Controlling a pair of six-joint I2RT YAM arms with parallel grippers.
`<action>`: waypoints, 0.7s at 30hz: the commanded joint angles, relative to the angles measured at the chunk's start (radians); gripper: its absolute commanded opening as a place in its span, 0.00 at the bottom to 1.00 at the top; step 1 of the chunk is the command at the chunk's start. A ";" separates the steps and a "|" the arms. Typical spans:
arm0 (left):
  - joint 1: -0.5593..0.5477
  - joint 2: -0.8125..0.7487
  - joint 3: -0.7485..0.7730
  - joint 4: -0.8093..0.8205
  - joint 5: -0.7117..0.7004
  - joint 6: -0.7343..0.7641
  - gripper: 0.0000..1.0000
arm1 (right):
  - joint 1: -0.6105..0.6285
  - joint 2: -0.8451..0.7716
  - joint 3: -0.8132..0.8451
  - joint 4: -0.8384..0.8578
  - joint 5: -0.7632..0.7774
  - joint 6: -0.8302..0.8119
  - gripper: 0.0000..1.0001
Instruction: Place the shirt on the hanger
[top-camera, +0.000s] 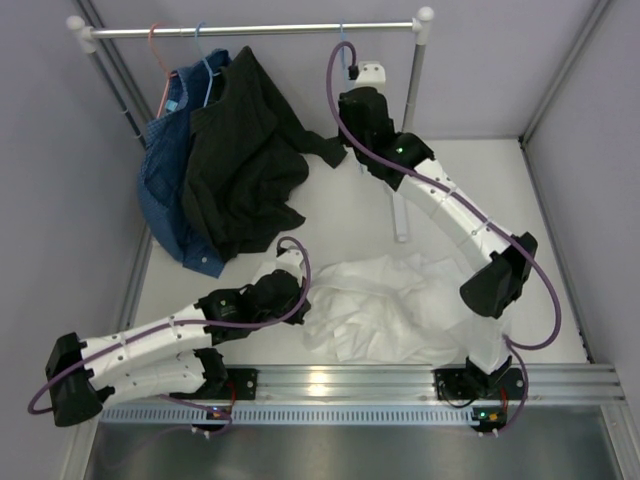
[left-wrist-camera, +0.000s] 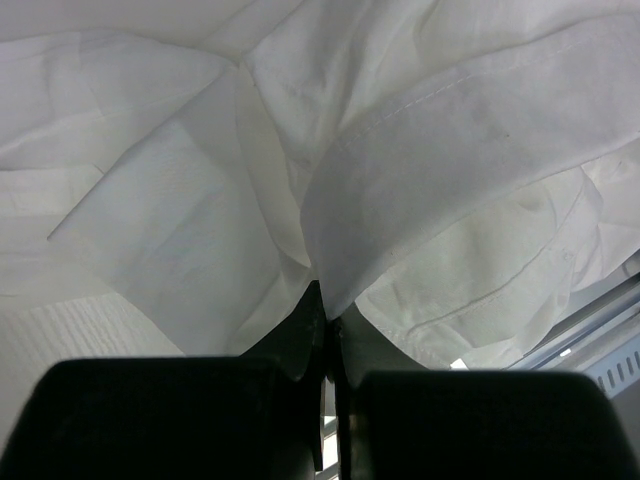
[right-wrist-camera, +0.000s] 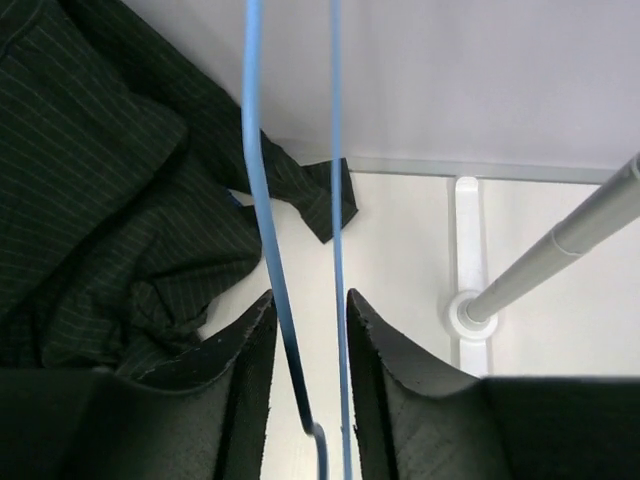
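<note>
The white shirt (top-camera: 385, 305) lies crumpled on the table near the front, between the two arm bases. My left gripper (top-camera: 298, 290) is shut on a fold at its left edge. In the left wrist view the shirt (left-wrist-camera: 420, 150) fills the frame and the left gripper (left-wrist-camera: 325, 315) pinches it, jaws together. The light-blue hanger (top-camera: 343, 45) hangs on the rail at the back right. My right gripper (top-camera: 347, 72) is raised to it. In the right wrist view two wires of the hanger (right-wrist-camera: 262, 200) run between the open jaws of the right gripper (right-wrist-camera: 310, 295), not clamped.
A clothes rail (top-camera: 250, 30) spans the back. A pink hanger (top-camera: 158, 50) hangs at its left, beside a blue denim garment (top-camera: 165, 190) and a black garment (top-camera: 245, 170). The rack's right post (right-wrist-camera: 560, 240) stands close to the right gripper. An aluminium rail (top-camera: 350, 385) edges the front.
</note>
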 joint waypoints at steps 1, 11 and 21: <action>0.004 -0.024 -0.009 0.040 0.011 -0.006 0.00 | -0.013 -0.070 -0.014 -0.006 -0.059 -0.024 0.31; 0.004 -0.030 -0.016 0.044 0.010 -0.012 0.00 | -0.067 -0.099 -0.046 -0.020 -0.143 -0.072 0.07; 0.004 -0.033 -0.017 0.044 0.005 -0.016 0.00 | -0.075 -0.120 -0.066 -0.021 -0.166 -0.118 0.00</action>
